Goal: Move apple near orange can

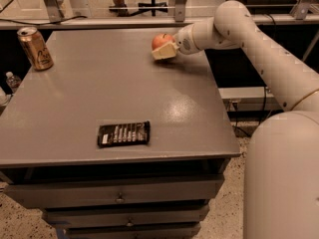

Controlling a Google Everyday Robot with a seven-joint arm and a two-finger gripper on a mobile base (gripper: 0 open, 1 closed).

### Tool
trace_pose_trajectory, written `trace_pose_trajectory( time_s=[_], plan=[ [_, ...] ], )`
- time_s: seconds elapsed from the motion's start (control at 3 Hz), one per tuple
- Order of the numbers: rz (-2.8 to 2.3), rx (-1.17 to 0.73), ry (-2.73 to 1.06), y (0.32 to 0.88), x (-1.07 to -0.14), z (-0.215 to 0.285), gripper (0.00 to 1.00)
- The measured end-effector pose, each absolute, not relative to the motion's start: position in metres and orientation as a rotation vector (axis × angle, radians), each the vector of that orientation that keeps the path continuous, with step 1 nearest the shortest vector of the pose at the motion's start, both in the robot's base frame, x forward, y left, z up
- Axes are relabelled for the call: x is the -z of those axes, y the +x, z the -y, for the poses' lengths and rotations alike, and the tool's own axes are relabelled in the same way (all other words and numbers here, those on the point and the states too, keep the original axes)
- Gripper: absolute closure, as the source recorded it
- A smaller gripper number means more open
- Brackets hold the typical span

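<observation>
The red-orange apple (161, 40) is at the far right of the grey table (99, 93), resting on the surface. My gripper (164, 48) is shut on the apple, with a pale finger (164, 52) across its front and lower side. The golden-orange can (35, 48) with a silver top stands upright at the table's far left corner, well apart from the apple.
A flat black snack wrapper (123, 133) lies near the table's front edge. My white arm (249, 39) reaches in from the right over the table's right edge. Drawers (119, 198) sit below the tabletop. Metal frame legs and a chair base stand behind the table.
</observation>
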State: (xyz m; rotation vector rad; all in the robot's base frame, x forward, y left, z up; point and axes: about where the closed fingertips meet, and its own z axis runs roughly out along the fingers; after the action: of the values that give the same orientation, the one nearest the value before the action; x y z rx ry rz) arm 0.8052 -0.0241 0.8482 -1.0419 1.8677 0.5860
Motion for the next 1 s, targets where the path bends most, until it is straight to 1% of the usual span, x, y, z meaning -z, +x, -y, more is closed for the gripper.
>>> trace_pose_trajectory(
  time_s=[0.33,1.0],
  plan=[
    [-1.788,-0.59,-1.057,0.817,-0.862,-0.002,1.0],
    [-1.636,-0.723,-1.107,0.828,-0.871,-0.096,1.0]
  ],
)
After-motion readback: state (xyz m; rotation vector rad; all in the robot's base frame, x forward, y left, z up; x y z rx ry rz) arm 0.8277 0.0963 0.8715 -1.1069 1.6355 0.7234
